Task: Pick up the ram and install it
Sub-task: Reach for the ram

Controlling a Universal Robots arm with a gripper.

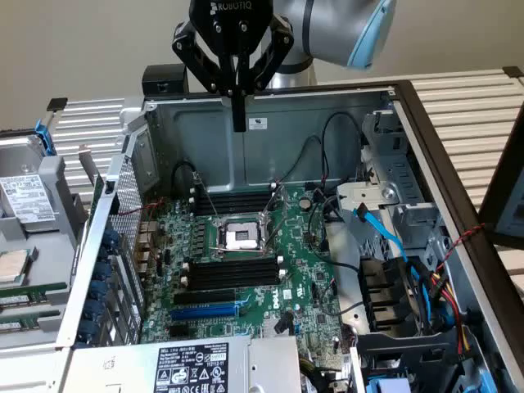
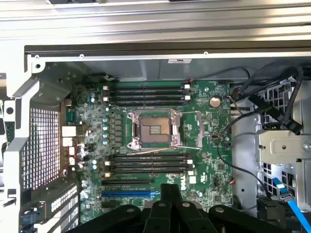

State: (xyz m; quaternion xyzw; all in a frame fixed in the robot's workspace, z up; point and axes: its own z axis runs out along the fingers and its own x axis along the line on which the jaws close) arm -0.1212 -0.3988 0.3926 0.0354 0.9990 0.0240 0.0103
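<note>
My gripper [image 1: 238, 123] hangs shut and holds nothing, high above the back wall of the open computer case [image 1: 327, 139]. In the wrist view its closed fingers [image 2: 170, 194] point down over the green motherboard [image 2: 209, 141]. Empty black memory slots lie on both sides of the CPU socket [image 1: 243, 237]: one bank behind it [image 1: 233, 201] and one in front [image 1: 233, 274]. At the exterior view's far left, outside the case, thin green board strips [image 1: 29, 292] lie flat; they look like the ram, partly cut off by the frame edge.
A blue slot [image 1: 205, 311] runs along the front of the board. Drive cages with blue and black cables [image 1: 385, 237] fill the case on the exterior view's right. A perforated metal wall [image 1: 123, 205] and a labelled power supply [image 1: 192, 364] bound the left and front.
</note>
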